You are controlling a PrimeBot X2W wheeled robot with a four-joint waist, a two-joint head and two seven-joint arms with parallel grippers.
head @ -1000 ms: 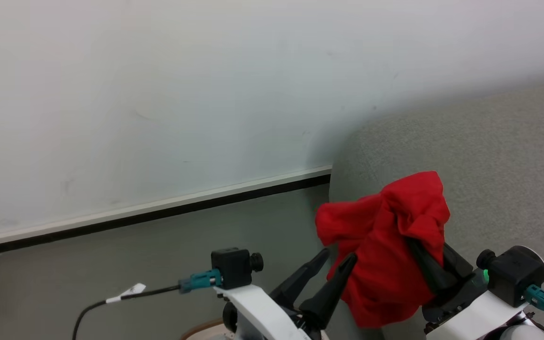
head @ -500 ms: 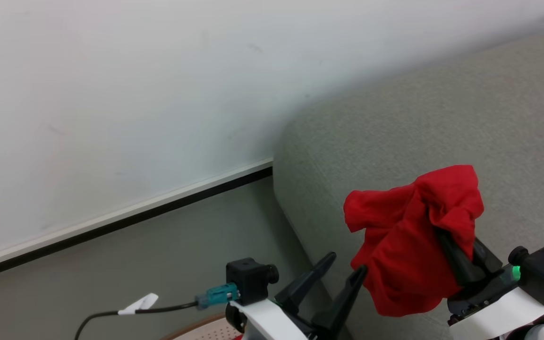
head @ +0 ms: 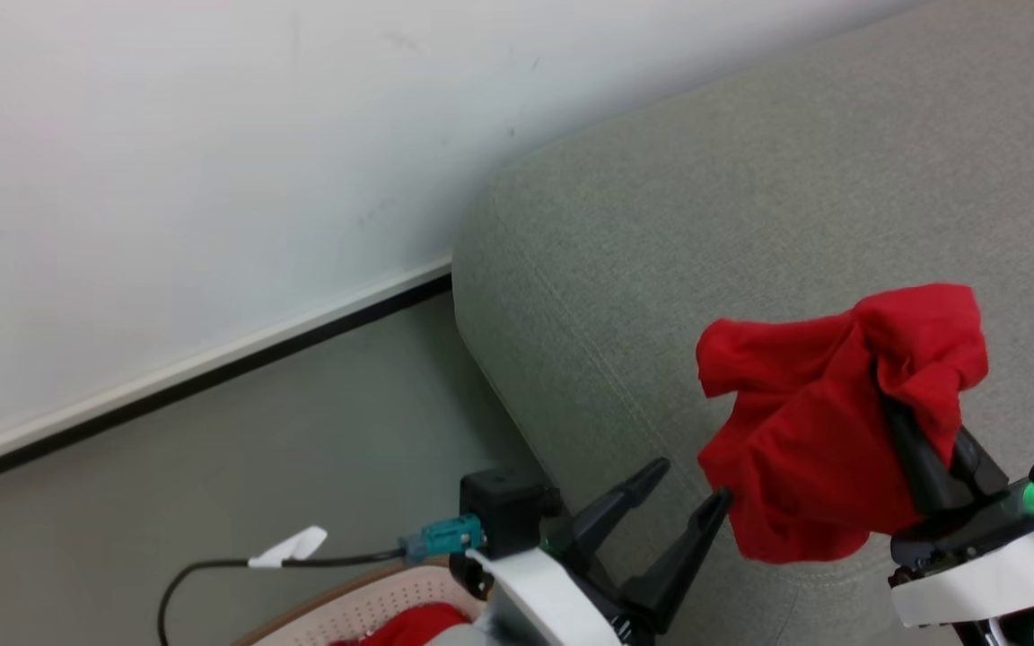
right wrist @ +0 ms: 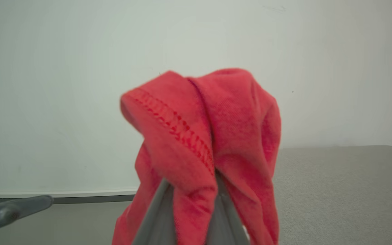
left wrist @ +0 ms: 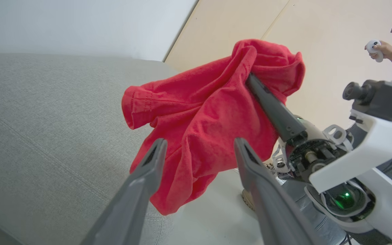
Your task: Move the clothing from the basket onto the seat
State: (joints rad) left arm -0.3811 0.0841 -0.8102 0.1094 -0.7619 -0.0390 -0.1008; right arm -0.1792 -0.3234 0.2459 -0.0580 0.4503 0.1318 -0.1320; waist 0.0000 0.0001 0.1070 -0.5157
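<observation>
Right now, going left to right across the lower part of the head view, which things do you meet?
basket → left gripper, open → clothing, hanging in front of the seat

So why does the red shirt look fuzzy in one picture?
Right wrist view: the clothing hangs right by the lens, so it looks soft. Left wrist view: it is farther off and sharper, hem stitches showing. Head view: even light, no glare, a faint shadow on the wall behind the seat.

White wrist (head: 544, 597), teal plug (head: 443, 538), dark left end effector (head: 692, 478).
</observation>
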